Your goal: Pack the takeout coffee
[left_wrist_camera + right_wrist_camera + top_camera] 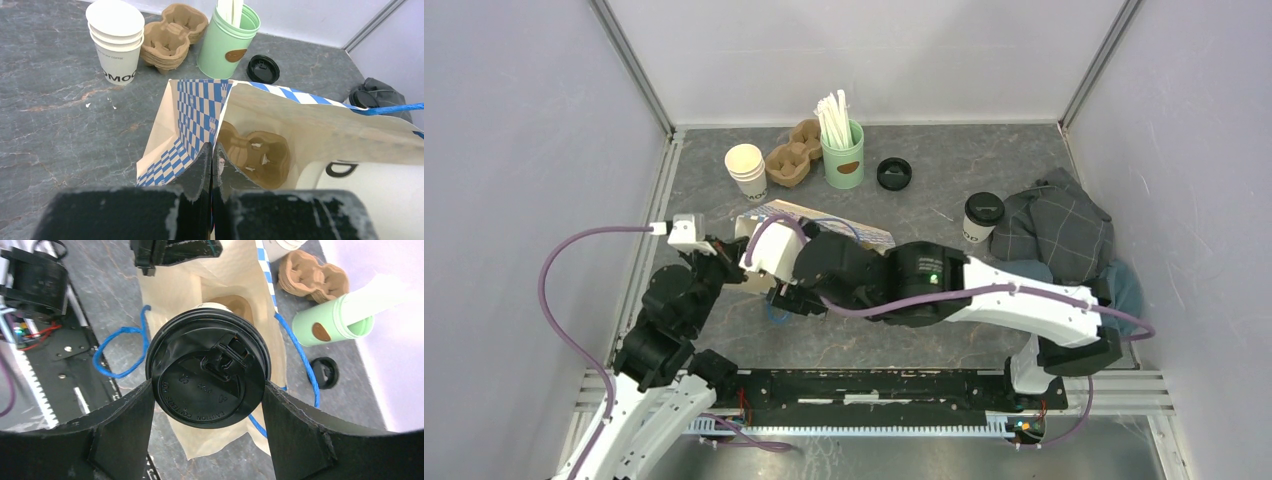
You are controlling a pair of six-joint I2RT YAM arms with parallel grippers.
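Observation:
My right gripper [207, 392] is shut on a takeout coffee, a white cup with a black lid [207, 374], and holds it in the mouth of a blue-checked paper bag [232, 275]. The cup's printed white side [365, 182] shows inside the bag [200, 115], beside a brown cup carrier [255, 152] lying in it. My left gripper [212, 150] is shut on the bag's rim and holds it open. In the top view the right gripper [789, 298] and left gripper [727, 262] meet at the bag [824, 220]. A second lidded coffee [982, 218] stands at the right.
At the back stand stacked lidless white cups [746, 168], brown cup carriers [792, 158], a green tin of white sticks [842, 150] and a loose black lid [894, 173]. A grey cloth [1054, 230] lies at the right. The bag's blue handles [122, 350] trail on the table.

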